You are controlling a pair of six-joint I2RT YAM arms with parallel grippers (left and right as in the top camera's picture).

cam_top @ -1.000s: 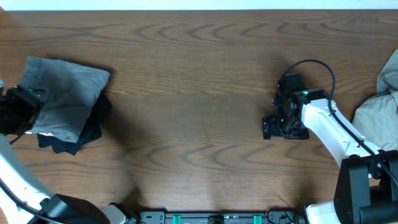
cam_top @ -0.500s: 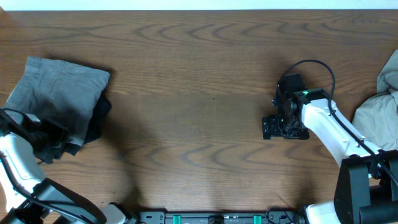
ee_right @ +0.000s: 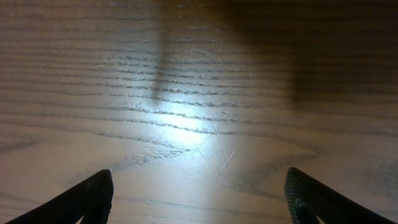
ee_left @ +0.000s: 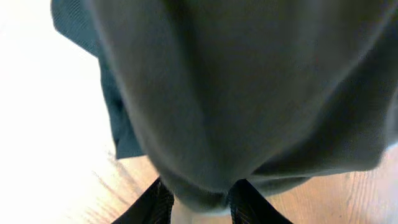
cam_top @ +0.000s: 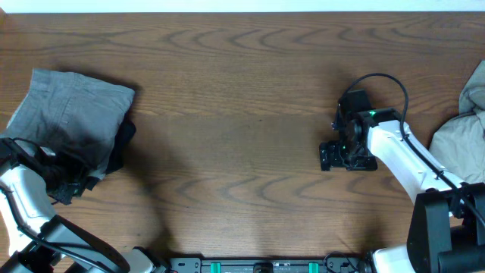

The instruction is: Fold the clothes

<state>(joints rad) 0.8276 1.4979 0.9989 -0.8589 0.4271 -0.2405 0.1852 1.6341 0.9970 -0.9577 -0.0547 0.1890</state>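
Note:
The clothes lie at the table's two ends. Grey shorts [cam_top: 72,114] are folded at the far left, on top of a dark garment [cam_top: 117,144] that sticks out at the right edge. My left gripper [cam_top: 76,173] is at the shorts' near edge. In the left wrist view its fingers [ee_left: 155,205] pinch a hanging fold of the grey shorts [ee_left: 249,93], with the dark garment [ee_left: 118,118] behind on the left. A pale beige garment [cam_top: 462,129] is bunched at the right edge. My right gripper [cam_top: 326,155] hovers open over bare wood [ee_right: 199,193], holding nothing.
The brown wooden table [cam_top: 242,114] spans the view. The right arm's white link [cam_top: 402,155] runs from the near right corner toward the middle. The arm bases [cam_top: 265,265] sit along the near edge.
My left gripper has swung from the shorts' left side down to their near edge and narrowed onto a fold of the grey fabric. The right arm has not moved.

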